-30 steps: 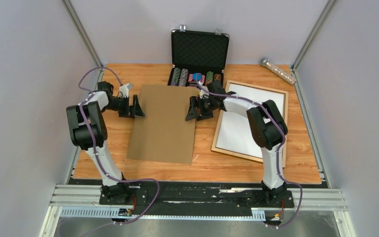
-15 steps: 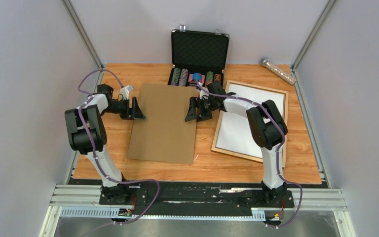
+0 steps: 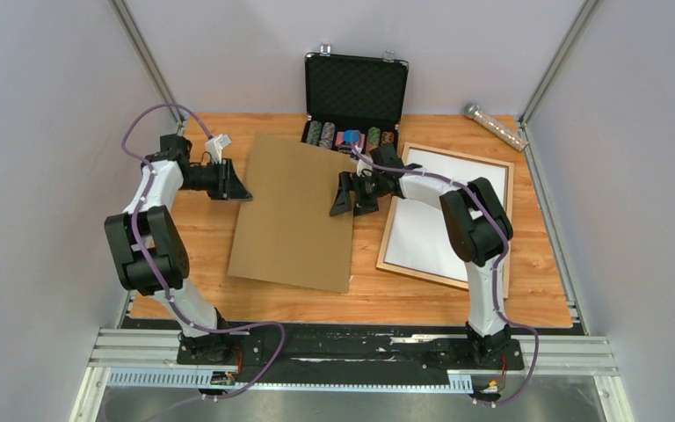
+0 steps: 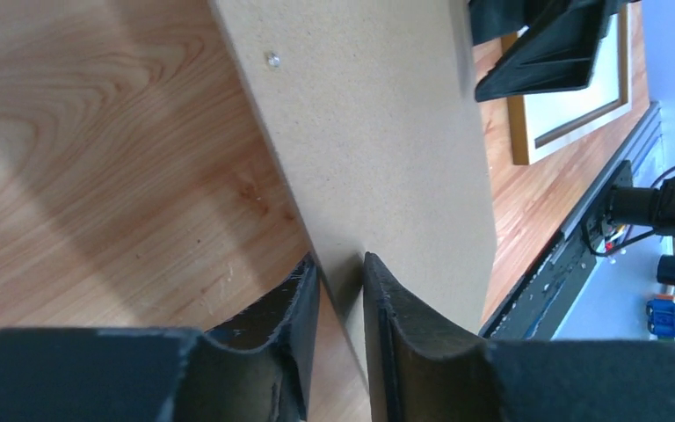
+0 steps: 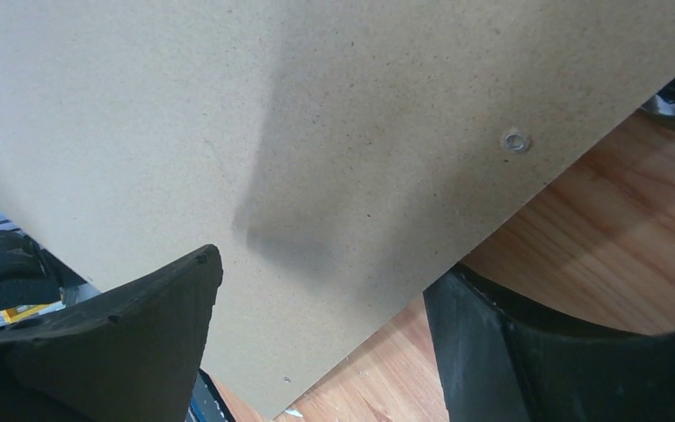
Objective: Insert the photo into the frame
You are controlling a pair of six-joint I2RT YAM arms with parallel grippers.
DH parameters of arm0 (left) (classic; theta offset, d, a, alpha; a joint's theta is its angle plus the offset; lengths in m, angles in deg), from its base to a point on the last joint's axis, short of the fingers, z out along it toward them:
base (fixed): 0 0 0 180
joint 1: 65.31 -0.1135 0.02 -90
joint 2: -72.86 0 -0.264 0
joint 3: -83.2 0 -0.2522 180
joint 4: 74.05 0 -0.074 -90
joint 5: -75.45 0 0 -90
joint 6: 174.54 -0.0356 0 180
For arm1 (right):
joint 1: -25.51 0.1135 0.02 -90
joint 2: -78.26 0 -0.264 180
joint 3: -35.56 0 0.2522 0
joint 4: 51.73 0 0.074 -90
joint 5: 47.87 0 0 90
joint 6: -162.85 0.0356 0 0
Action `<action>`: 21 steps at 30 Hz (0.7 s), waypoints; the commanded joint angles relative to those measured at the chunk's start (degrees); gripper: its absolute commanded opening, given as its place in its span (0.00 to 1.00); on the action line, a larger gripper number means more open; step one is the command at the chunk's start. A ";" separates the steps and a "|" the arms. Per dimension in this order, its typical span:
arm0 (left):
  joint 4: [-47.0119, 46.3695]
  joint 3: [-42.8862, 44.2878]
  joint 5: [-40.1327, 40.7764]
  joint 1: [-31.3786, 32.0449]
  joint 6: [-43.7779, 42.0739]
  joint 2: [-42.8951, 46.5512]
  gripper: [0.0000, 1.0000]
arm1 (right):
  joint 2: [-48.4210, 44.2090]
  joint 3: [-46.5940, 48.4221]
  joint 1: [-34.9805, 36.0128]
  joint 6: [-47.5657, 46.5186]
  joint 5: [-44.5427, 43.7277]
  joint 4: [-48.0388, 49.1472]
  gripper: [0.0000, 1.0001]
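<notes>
Grey walls [image 3: 53,88] enclose a wooden table [image 3: 536,264] bearing the brown board [image 3: 294,220] at centre and the frame [image 3: 422,274] flat at right with the photo [image 3: 417,237] white-side-up inside, while the left gripper [image 4: 338,290] pinches the board's left edge and the right gripper [image 3: 344,200] stands wide open at its right edge, holding nothing.

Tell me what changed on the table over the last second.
The left pincer closed on the left edge of the brown backing board and swung farther back, lifting that side. The right pincer stayed open at the opposite edge; the case did not move.
</notes>
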 commanded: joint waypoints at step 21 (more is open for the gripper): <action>8.21 15.11 15.63 8.56 11.41 19.29 0.00 | -11.32 0.20 -5.03 -8.61 11.56 -4.02 0.87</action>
